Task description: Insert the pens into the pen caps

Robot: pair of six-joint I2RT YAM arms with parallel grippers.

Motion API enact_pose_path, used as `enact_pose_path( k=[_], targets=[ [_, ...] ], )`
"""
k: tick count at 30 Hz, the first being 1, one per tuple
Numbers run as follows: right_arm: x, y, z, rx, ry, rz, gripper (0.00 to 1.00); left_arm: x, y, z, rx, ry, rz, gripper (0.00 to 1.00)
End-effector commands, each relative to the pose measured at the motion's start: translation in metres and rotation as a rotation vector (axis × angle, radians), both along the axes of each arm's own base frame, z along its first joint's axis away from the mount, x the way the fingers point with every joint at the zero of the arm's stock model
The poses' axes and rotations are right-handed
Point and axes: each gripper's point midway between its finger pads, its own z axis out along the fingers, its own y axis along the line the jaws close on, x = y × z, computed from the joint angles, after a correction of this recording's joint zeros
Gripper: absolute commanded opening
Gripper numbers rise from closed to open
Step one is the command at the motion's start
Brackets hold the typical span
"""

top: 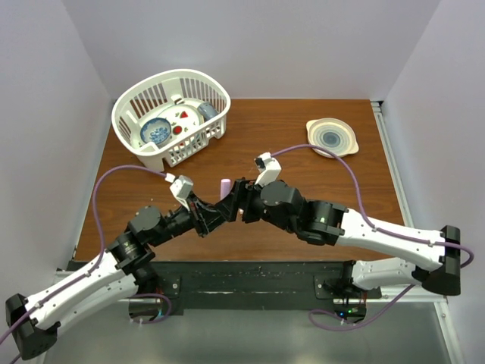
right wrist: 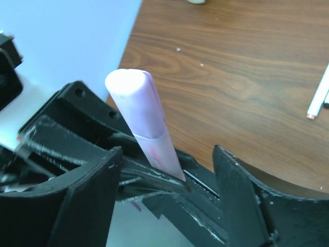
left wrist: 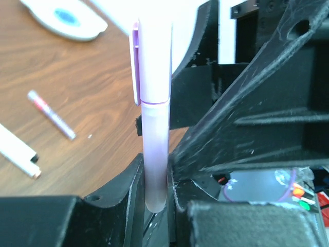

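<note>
1. From above, we see both arms meeting over the middle of the wooden surface (top: 288,121). The left fingers (top: 206,216) and the right fingers (top: 246,201) sit close together, and the lilac pen (top: 226,185) pokes up beside them. A white basket (top: 186,148) of dishes sits at the far left, and a pale dish (top: 331,136) at the far right.
2. At the left wrist, we see the left fingers (left wrist: 128,193) clenched on the lower barrel of the lilac pen (left wrist: 155,139). The pen stands upright with its cap (left wrist: 154,56) seated on top. A white pen (left wrist: 15,152) and a slim pinkish pen (left wrist: 51,114) lie apart on the surface (left wrist: 103,77).
3. At the right wrist, we see the right fingers (right wrist: 241,195) released and spread wide to either side of the capped lilac pen (right wrist: 154,144), not touching it. The white pen (right wrist: 318,95) lies at the right edge.
</note>
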Motion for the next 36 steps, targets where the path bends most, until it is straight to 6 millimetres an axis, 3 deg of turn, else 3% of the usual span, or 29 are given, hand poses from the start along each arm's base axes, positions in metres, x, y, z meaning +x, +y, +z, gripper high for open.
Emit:
enact_pose_path(
  k=[1, 12, 20, 27, 30, 34, 35, 36],
  targets=[
    [-0.010, -0.004, 0.055, 0.057, -0.134, 0.093, 0.78, -0.015, 0.002, 0.028, -0.094, -0.128, -0.065, 0.00],
    [-0.048, -0.008, 0.132, 0.133, -0.367, 0.373, 0.85, -0.053, 0.002, 0.046, -0.158, -0.219, -0.249, 0.00],
    [-0.050, -0.002, 0.135, 0.093, -0.391, 0.420, 0.80, -0.070, -0.003, 0.053, -0.195, -0.240, -0.355, 0.00],
    [-0.049, 0.005, 0.123, 0.064, -0.385, 0.437, 0.73, -0.073, -0.003, 0.055, -0.211, -0.249, -0.373, 0.00],
    [-0.049, 0.008, 0.118, 0.056, -0.383, 0.445, 0.61, -0.074, -0.004, 0.055, -0.216, -0.249, -0.377, 0.00],
    [-0.053, 0.013, 0.109, 0.062, -0.370, 0.476, 0.35, -0.071, -0.005, 0.056, -0.218, -0.247, -0.368, 0.00],
    [-0.056, 0.015, 0.102, 0.060, -0.357, 0.491, 0.19, -0.070, -0.005, 0.057, -0.221, -0.249, -0.362, 0.00],
    [-0.059, 0.018, 0.096, 0.059, -0.348, 0.512, 0.11, -0.068, -0.005, 0.059, -0.223, -0.253, -0.352, 0.00]
  ],
)
